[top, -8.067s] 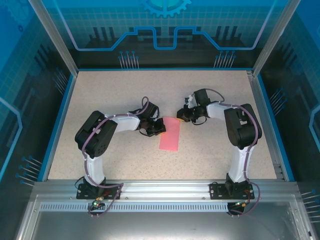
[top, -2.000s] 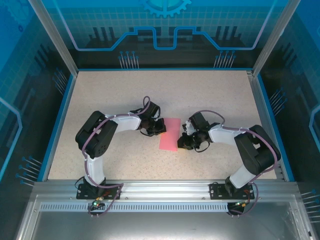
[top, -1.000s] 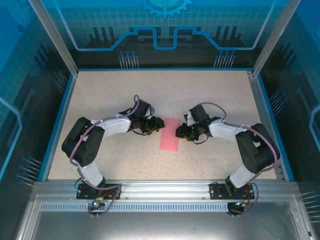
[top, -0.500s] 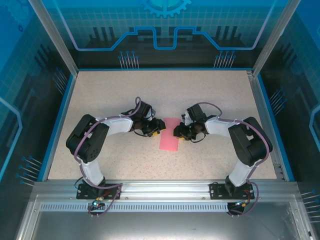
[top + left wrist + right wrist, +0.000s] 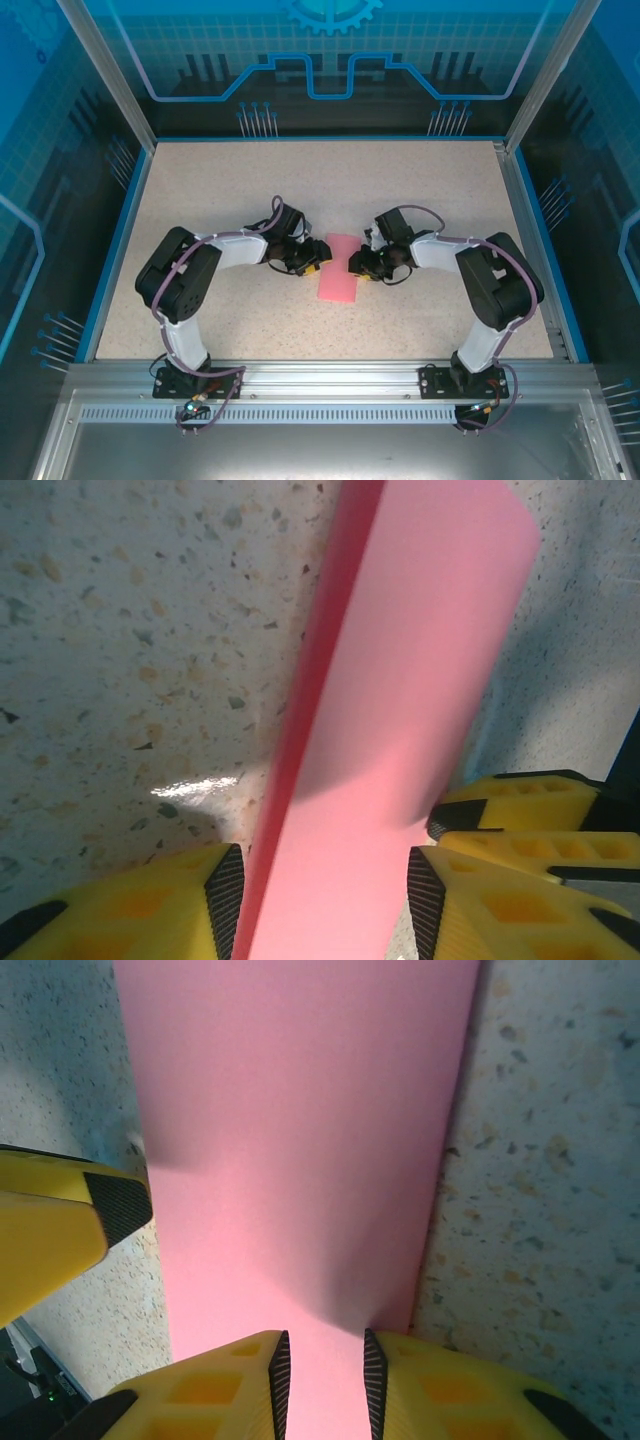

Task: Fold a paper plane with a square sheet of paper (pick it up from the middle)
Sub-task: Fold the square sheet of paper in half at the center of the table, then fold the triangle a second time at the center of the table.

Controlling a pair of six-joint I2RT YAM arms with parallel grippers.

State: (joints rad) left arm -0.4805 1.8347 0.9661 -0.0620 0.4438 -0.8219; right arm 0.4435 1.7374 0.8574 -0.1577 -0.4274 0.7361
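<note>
Top view: a pink sheet of paper point(image 5: 340, 282), folded into a narrow strip, lies flat near the middle of a speckled beige table point(image 5: 250, 190). The left gripper point(image 5: 318, 257) meets its middle from the left. The right gripper point(image 5: 354, 265) meets its middle from the right. Both arms bend low over the table. The fingertips are too small here to tell how the claws stand. A blue gear graphic point(image 5: 332, 12) on the back wall is cut off by the top edge. No writing can be read.

Left wrist view: the left gripper point(image 5: 320, 882) has its yellow fingers apart, with the paper point(image 5: 400, 680) running between the black pads. Each pad sits right at an edge of the strip. Whether they press on it cannot be told. The strip's left edge looks darker, and its near end is cut off by the frame. The right gripper's yellow fingers point(image 5: 510, 802) show at the right, beside the paper.

Right wrist view: the right gripper point(image 5: 323, 1370) holds its pads a narrow gap apart, and pink paper point(image 5: 300, 1110) fills that gap. One finger point(image 5: 50, 1230) of the left gripper enters from the left, beside the paper's edge. The strip's far end is cut off.
</note>
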